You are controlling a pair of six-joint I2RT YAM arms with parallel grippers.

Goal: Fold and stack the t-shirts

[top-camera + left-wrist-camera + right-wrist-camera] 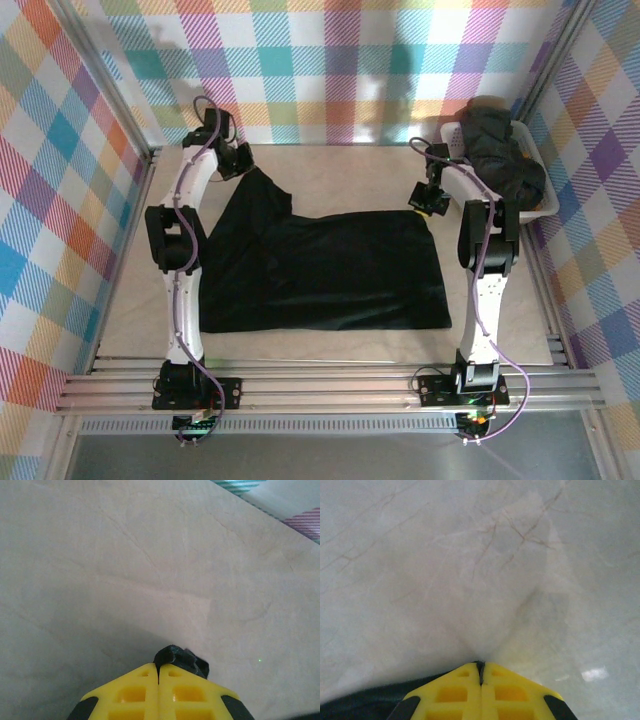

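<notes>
A black t-shirt (330, 270) lies spread across the middle of the beige table. Its far left corner is pulled up into a peak toward my left gripper (243, 165). In the left wrist view, the left gripper (159, 667) has its yellow fingers (130, 692) shut on a wad of black cloth (182, 659) that pokes out past the tips. My right gripper (428, 200) is at the shirt's far right corner. The right wrist view shows that gripper (480, 666) shut with a thin sliver of black cloth pinched at the tips, and the shirt's edge (360, 705) runs off to the lower left.
A white plastic basket (452, 140) stands at the back right, just beyond the right gripper, with more black t-shirts (505, 150) heaped in it. Plaid walls close in the table on three sides. A metal rail (330, 385) runs along the near edge.
</notes>
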